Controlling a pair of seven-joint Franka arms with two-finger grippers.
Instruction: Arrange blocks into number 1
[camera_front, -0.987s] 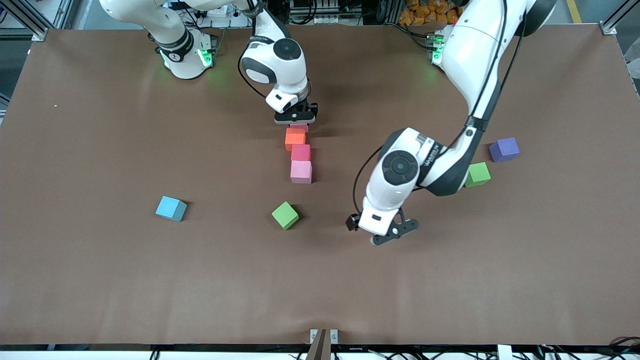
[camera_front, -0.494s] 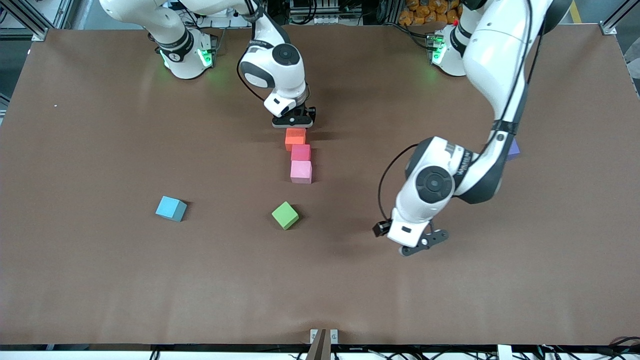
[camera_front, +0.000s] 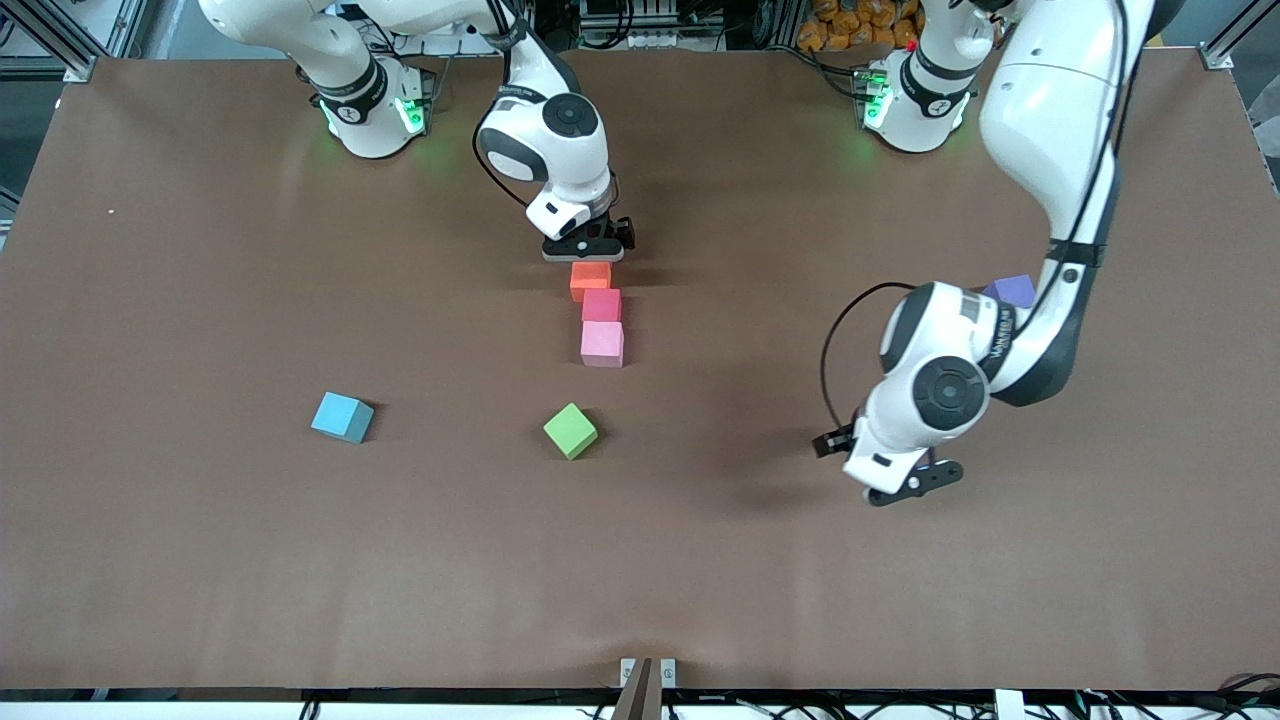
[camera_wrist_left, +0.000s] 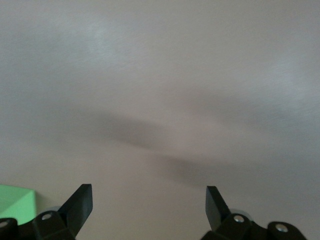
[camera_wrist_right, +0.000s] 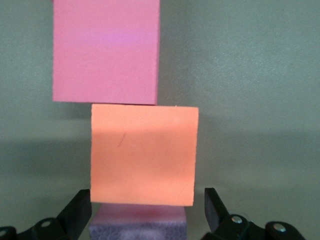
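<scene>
Three blocks form a column mid-table: orange, pink, then light pink nearest the front camera. My right gripper stands at the column's farthest end. In the right wrist view its jaws are open on either side of a pinkish block that touches the orange block; the pink block follows. My left gripper hangs open and empty over bare table. One green block shows at the edge of its wrist view.
A second green block and a light blue block lie loose, nearer the front camera than the column. A purple block peeks out from under the left arm. The brown table is wide.
My right gripper has opened and let go of the block at the column's farthest end. The left arm has swung toward its own end of the table, now covering a green block there.
</scene>
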